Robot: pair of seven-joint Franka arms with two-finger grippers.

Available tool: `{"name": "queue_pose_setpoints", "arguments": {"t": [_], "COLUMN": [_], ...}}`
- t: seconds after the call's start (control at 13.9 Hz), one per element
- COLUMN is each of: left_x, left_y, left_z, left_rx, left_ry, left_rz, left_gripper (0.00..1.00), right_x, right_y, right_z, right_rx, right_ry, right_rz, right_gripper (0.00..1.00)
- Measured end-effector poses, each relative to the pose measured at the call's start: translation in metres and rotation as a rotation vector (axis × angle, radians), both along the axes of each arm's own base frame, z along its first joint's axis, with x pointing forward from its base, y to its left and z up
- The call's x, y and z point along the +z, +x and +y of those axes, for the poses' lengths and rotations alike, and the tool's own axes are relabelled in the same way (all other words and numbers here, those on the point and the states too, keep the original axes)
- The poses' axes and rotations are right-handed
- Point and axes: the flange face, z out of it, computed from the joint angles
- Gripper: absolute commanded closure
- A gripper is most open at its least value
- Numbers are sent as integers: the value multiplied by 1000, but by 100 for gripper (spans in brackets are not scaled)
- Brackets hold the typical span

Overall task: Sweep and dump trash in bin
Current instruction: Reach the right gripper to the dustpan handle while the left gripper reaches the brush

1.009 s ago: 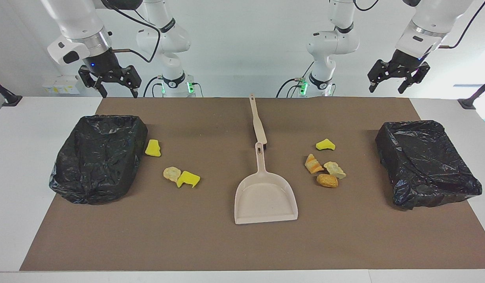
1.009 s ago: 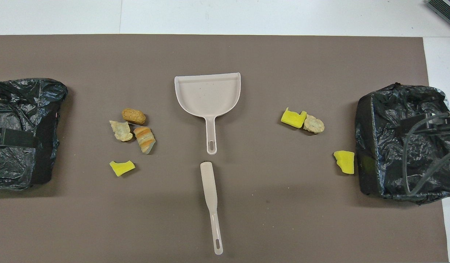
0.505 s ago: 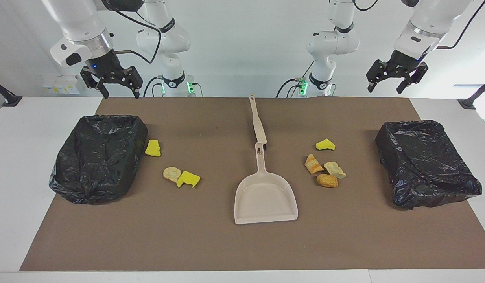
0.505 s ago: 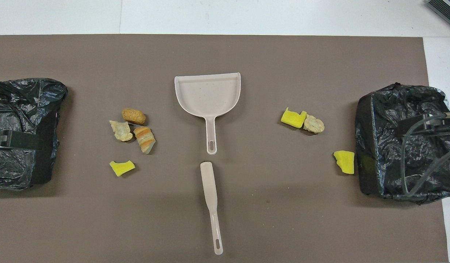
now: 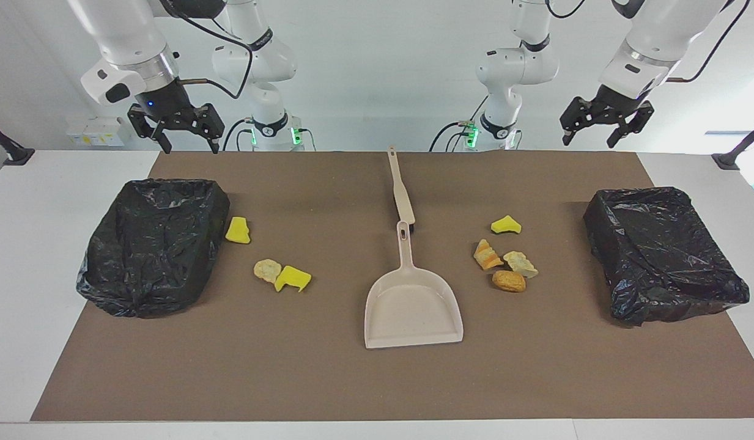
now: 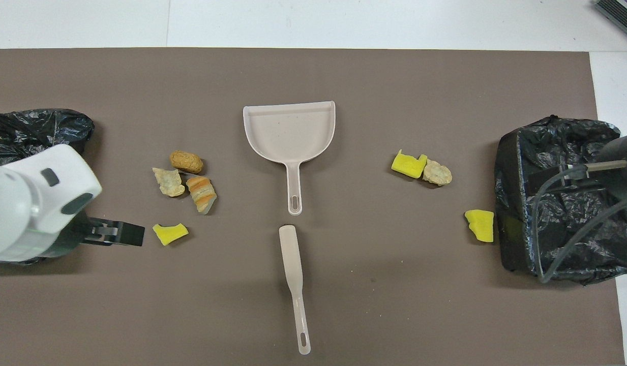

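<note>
**A:** Foam-like and bread-like scraps, seven in all, lay untouched on the brown mat [image 5: 328, 379]. Toward the right arm's end: one yellow chunk [image 5: 238, 230] just beside the black-lined bin [image 5: 150, 244], then a pale lump [image 5: 267, 269] touching a second yellow chunk [image 5: 293, 278]. The dustpan [image 5: 412, 308] sat mid-mat, mouth toward the mat's edge away from the robots, with the brush [image 5: 400, 186] end to end with its handle, on the side toward the robots' edge.

**B:** And toward the left arm's end?

**A:** A striped orange lump [image 5: 487, 254], a third yellow chunk [image 5: 506, 225], a tan lump [image 5: 509, 280] and a beige lump [image 5: 520, 263], clustered near each other, well apart from the second bin [image 5: 664, 253].

**B:** Handling?

**A:** Judged light and soft; likely to tumble or skid under bristles, not break. The scraps should be pushed, not pinched. Grip points: brush by its thin stiff handle, dustpan by its handle near the hanging slot. Both look like smooth rigid plastic, so they may slip in the fingers.

**B:** Grippers?

**A:** Right gripper [image 5: 181, 131] hung high over the black-lined bin, jaws spread, empty. Left gripper [image 5: 600, 128] hung high over the mat between the second bin and the third yellow chunk, jaws spread, empty.
</note>
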Motion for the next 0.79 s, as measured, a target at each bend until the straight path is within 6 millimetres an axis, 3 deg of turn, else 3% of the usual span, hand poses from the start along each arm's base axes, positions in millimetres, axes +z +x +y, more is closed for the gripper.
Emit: {"name": "queue_pose_setpoints", "arguments": {"t": [0.43, 0.79], "left_x": [-60, -121], "left_y": [-62, -120], "left_z": [-112, -176], "left_rx": [60, 94], "left_ry": [-27, -47], "left_rz": [-25, -43], "left_gripper": [0, 0], "right_x": [-37, -84], "right_y": [20, 41], "right_z": [48, 127], "right_rx": [51, 72], "right_ry": [0, 20], "right_rz": [35, 26], "right_gripper": [0, 0]}}
